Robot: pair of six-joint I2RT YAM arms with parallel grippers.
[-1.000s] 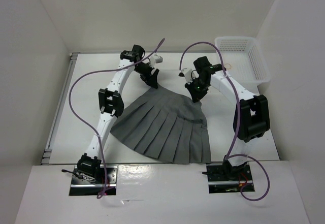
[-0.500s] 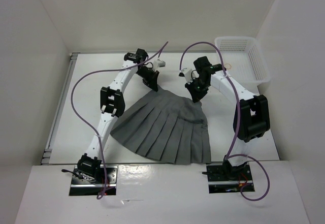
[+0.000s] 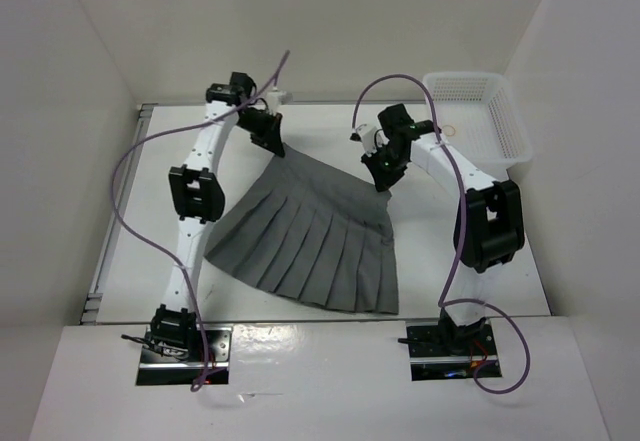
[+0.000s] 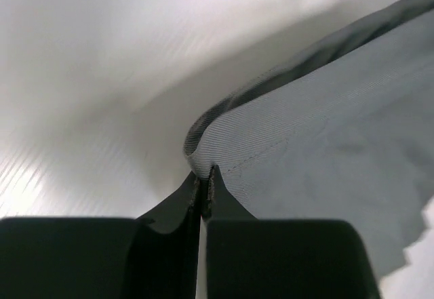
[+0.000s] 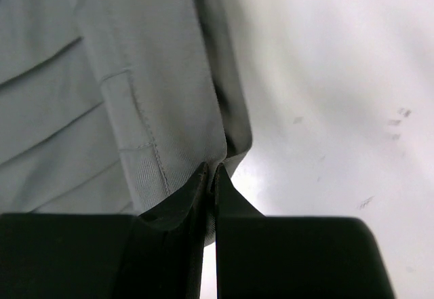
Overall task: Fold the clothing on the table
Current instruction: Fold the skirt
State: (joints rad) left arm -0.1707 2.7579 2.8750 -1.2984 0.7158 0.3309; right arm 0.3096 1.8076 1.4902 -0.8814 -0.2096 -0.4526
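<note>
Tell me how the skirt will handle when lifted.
Probably floppy: the skirt lies in soft pleats, so its hem should hang and trail. Likely light, since thin fingertip pinches by the left gripper and right gripper hold its corners.

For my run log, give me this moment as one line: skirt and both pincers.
skirt: fanned out on table, unfolded | left pincer: shut on waistband's left end | right pincer: shut on waistband's right end
</note>
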